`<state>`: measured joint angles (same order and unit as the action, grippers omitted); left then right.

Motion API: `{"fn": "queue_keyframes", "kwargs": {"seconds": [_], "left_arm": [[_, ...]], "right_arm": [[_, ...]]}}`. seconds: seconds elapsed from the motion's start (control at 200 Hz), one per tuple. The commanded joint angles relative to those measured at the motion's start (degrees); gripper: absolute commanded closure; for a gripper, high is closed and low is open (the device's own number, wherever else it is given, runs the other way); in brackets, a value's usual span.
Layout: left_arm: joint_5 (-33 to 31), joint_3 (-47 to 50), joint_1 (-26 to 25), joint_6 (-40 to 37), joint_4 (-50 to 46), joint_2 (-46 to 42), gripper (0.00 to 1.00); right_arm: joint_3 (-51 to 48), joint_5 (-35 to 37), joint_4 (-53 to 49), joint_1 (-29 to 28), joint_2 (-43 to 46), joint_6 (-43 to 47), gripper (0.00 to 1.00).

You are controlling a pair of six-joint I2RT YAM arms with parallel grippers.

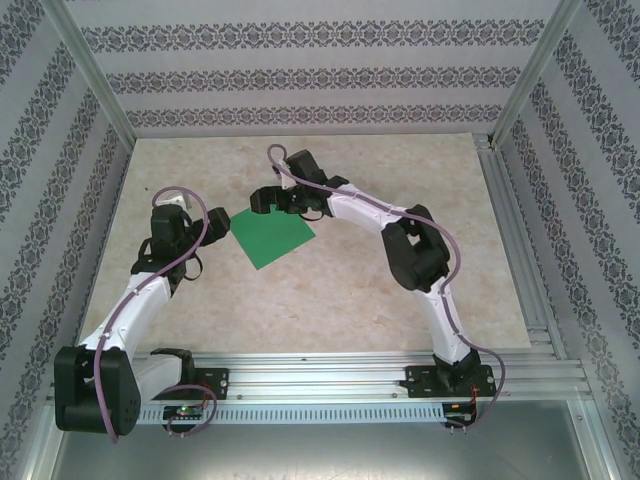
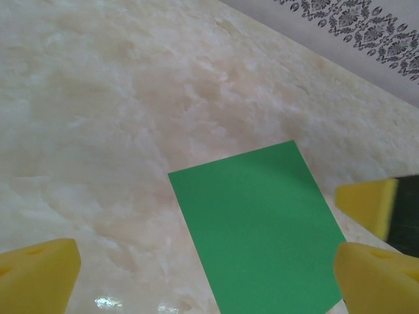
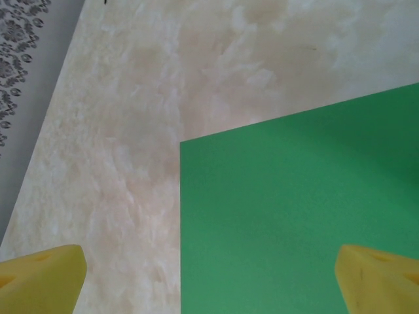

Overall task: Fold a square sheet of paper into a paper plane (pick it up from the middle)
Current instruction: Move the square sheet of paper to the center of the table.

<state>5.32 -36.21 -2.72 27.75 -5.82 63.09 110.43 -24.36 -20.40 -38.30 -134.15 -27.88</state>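
left arm: elbow bent low, left gripper wide, empty, just beside the sheet's left corner
square sheet of paper: flat on table, between both grippers
right arm: stretched far-left, right gripper wide, empty, at the sheet's far corner

square sheet of paper | bright green | flat, unfolded | mid-table

Bright, even and diffuse, with no hard shadows. Leaves only faint shading on the table. Throws two small white glints off its glossy top low in the left wrist view. Blurs the yellow fingertips close to both wrist lenses. Dims the square sheet of paper toward the upper right in the right wrist view
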Motion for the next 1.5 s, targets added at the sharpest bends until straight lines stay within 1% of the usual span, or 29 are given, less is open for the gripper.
{"fn": "queue_keyframes", "kwargs": {"seconds": [0.0, 0.12, 0.235, 0.275, 0.335, 0.395, 0.604, 0.819, 0.899, 0.969, 1.024, 1.059, 1.144, 1.209, 1.249, 1.319, 1.384, 1.494], "left_arm": [[2.94, -2.2, 0.61, 0.32, -1.77, -1.15, 0.0], [3.37, -2.47, 0.61, -0.49, -3.42, -1.5, 0.0], [3.97, -2.07, 0.61, -0.59, -3.96, -2.49, 0.0], [4.17, -2.02, 0.61, -0.5, -4.02, -2.77, 0.0], [4.63, -2.02, 0.57, -0.34, -4.28, -2.86, 0.0], [5.13, -2.02, 0.57, -0.06, -4.45, -2.81, 0.0], [8.43, -1.74, 0.44, 0.7, -4.12, -2.4, 0.01], [12.2, -1.89, -0.71, 1.95, -2.71, -0.89, 0.0], [13.09, -1.88, -1.45, 2.41, -2.0, 0.19, 0.0], [13.38, -1.96, -2.22, 2.62, -1.41, 1.2, 0.0], [13.19, -2.28, -2.76, 2.76, -1.26, 2.0, 0.0], [12.99, -2.64, -3.01, 2.84, -1.4, 2.56, 0.0], [11.94, -3.21, -3.42, 2.75, -1.89, 3.34, 0.0], [11.33, -3.32, -3.52, 2.43, -1.92, 3.57, 0.0], [10.99, -3.3, -3.54, 2.12, -1.9, 3.82, 0.0], [9.91, -3.6, -3.52, 1.42, -2.04, 4.43, 0.0], [9.3, -4.27, -3.56, 0.69, -2.43, 5.14, 0.0], [9.19, -6.16, -3.55, -1.44, -4.27, 6.82, 0.0]], "right_arm": [[6.75, 0.02, -6.96, -0.71, -4.64, -2.8, 0.02], [7.32, 3.89, -8.83, -0.7, -6.15, -3.37, 0.02], [4.91, 6.44, -10.6, -0.38, -5.51, -3.23, 0.02], [2.66, 7.66, -10.09, -0.3, -4.44, -3.11, 0.02], [-1.57, 9.17, -8.89, 0.1, -2.56, -3.7, 0.02], [-5.29, 8.99, -8.02, 0.55, -0.63, -4.18, 0.02], [-24.17, 11.77, -0.76, 0.91, 9.91, -6.56, 0.02], [-41.93, 18.1, -0.92, 1.96, 22.35, -6.14, 0.02], [-45.97, 20.44, -1.79, 2.81, 25.78, -5.72, 0.02], [-44.62, 22.81, -5.44, 2.82, 27.53, -3.77, 0.02], [-41.26, 26.68, -10.6, 2.03, 28.06, -3.53, 0.02], [-38.36, 30.62, -13.94, 1.27, 27.92, -4.21, 0.02], [-29.82, 39.61, -22.99, -1.41, 25.58, -6.71, 0.02], [-24.09, 43.1, -28.36, -2.75, 22.56, -9.5, 0.02], [-21.19, 43.64, -30.04, -3.05, 20.97, -12.66, 0.02], [-18.96, 39.14, -28.51, -3.38, 18.72, -14.97, 0.02], [-18.35, 37.44, -27.06, -3.54, 16.8, -17.34, 0.02], [-19.06, 37.04, -25.68, -3.66, 14.62, -19.69, 0.02]]}}
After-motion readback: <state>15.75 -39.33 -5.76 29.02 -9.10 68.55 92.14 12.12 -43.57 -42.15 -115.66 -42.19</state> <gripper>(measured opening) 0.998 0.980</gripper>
